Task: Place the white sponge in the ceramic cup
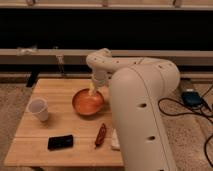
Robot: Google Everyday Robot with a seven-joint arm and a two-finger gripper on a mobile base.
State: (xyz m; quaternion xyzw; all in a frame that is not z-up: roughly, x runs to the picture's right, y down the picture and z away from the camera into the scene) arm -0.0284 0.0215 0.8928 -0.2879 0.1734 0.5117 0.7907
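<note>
We see a wooden table (55, 92) standing on a carpeted floor, with the robot's big white arm (142, 105) filling the near right of the scene. The arm bends back toward the far side of the table and then turns down, so that the gripper (93, 90) hangs over the far edge of an orange bowl (84, 106) near the middle of the table. Its pale tip points down at the bowl. The gripper is open, and we cannot make out anything held in it.

The white cup (38, 109) stands upright on the left part of the table, well apart from the bowl and from the gripper, with its mouth facing up. We cannot see into it well enough to say what is inside.

At the near right of the table, just beside the arm and partly hidden by it, lies a small whitish block that we take for the white sponge (115, 140). It is well apart from the cup, on the other side of the table. Just left of the block lies a narrow reddish-brown thing (100, 135), and farther left, near the front edge, a flat black thing (60, 142).

On the floor to the right we see dark cables (202, 112).
</note>
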